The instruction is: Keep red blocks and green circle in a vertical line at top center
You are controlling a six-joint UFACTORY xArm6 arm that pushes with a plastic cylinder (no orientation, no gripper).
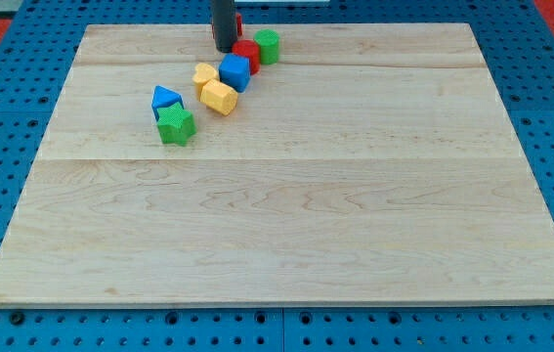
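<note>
My tip [224,48] rests on the board near the view's top centre. A red block [247,53] lies just to its right, touching or almost touching it. A second red block [238,24] shows partly behind the rod, higher up. The green circle [268,45] stands to the right of the first red block, touching it. A blue cube [235,72] sits just below the red block.
Two yellow blocks [205,75] [220,97] lie left of and below the blue cube. A blue triangular block [166,99] and a green star [175,125] sit further left. The wooden board [286,215] lies on a blue pegboard; its top edge is close to the cluster.
</note>
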